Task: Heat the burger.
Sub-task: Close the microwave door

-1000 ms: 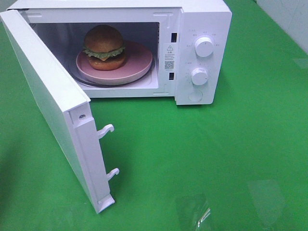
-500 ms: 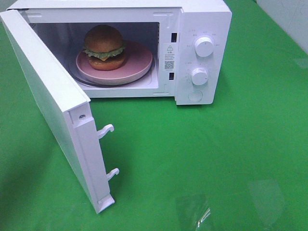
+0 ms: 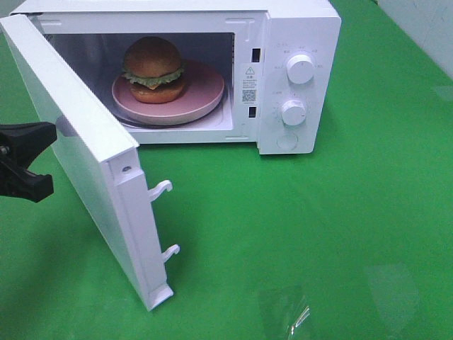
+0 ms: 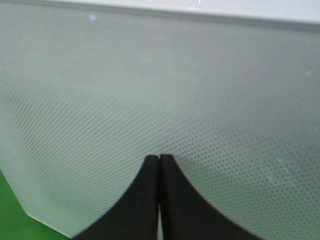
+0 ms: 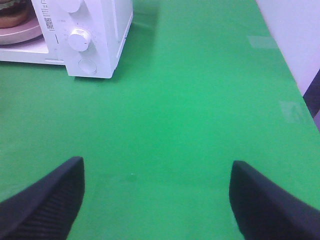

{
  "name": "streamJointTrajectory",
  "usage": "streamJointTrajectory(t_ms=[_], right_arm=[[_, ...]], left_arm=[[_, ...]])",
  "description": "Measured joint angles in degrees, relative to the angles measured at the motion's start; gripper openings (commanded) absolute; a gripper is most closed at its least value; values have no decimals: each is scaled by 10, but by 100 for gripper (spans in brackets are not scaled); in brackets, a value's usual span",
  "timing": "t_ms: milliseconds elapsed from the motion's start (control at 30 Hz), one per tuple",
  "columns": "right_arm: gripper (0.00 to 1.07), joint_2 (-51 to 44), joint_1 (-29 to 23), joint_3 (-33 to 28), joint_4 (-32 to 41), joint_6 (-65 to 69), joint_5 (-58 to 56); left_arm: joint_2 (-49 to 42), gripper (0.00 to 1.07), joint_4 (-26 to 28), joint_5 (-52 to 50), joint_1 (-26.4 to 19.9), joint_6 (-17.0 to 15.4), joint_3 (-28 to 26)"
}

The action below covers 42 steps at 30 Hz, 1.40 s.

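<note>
left gripper (image 4: pixel 159 159): clenched, the two black fingertips meet with nothing between them
left gripper contact: tips sit right at the dotted window of the door (image 4: pixel 150 90), on its outer face; can't tell whether they touch or are just off it
left arm in high view: black part (image 3: pixel 28 134) pokes in at the left edge, behind the open door
right gripper (image 5: pixel 157 200): released, fingers (image 5: pixel 45 200) wide apart, nothing held, only bare green table (image 5: pixel 190 100) between them
right gripper place: over the table, well apart from the microwave, to the side of its control panel; not seen in the high view
door, high view: swung open on its left hinge, inner side facing the camera's right, standing at an angle to the front
door latches: two white hooks, upper (image 3: pixel 159 191) and lower (image 3: pixel 170 252), stick out of its free edge
microwave (image 3: pixel 297 28): white, upright on the green table, cavity open
burger (image 3: pixel 152 67): inside the cavity, upright on the plate, toward the plate's left-back part; bun on top, lettuce edge showing
plate (image 3: pixel 205 92): pink, round, flat on the cavity floor, burger on it
controls: upper knob (image 3: pixel 301 69) and lower knob (image 3: pixel 293 112) on the right panel, round button (image 3: pixel 287 142) under them
sticker (image 3: pixel 249 85): on the frame between cavity and panel, text too small to read
right wrist view: catches the panel corner, lower knob and a sliver of the plate
</note>
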State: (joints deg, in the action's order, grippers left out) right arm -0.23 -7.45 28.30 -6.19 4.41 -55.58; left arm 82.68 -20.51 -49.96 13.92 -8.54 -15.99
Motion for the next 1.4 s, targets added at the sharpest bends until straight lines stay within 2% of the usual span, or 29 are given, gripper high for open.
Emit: streamJointTrajectory(t_ms=[67, 200, 467, 600, 633, 667, 733, 833, 867, 1033, 1133, 1233, 1300, 1400], right_arm=[[76, 0, 0, 0, 0, 0, 0], [76, 0, 0, 0, 0, 0, 0], [76, 0, 0, 0, 0, 0, 0], [76, 0, 0, 0, 0, -1, 0], [76, 0, 0, 0, 0, -1, 0], [76, 0, 0, 0, 0, -1, 0], [76, 0, 0, 0, 0, -1, 0], [76, 0, 0, 0, 0, -1, 0], [76, 0, 0, 0, 0, -1, 0], [76, 0, 0, 0, 0, -1, 0], [76, 0, 0, 0, 0, -1, 0], [76, 0, 0, 0, 0, -1, 0], [76, 0, 0, 0, 0, -1, 0], [76, 0, 0, 0, 0, -1, 0]], left_arm=[[18, 0, 20, 0, 30, 13, -18], [41, 0, 50, -1, 64, 17, -42], [85, 0, 81, 0, 114, 19, -89], [113, 0, 122, 1, 145, 24, -124], [127, 0, 154, 1, 159, 37, -140], [127, 0, 154, 1, 159, 37, -140], [151, 0, 219, 11, 190, 85, -177], [157, 0, 234, 17, 198, 99, -189], [177, 0, 268, 34, 215, 127, -223], [195, 0, 293, 42, 226, 140, -254], [225, 0, 319, 55, 234, 148, -305], [239, 0, 323, 66, 236, 149, -329], [260, 0, 329, 87, 236, 150, -368], [266, 0, 329, 96, 236, 151, -380]])
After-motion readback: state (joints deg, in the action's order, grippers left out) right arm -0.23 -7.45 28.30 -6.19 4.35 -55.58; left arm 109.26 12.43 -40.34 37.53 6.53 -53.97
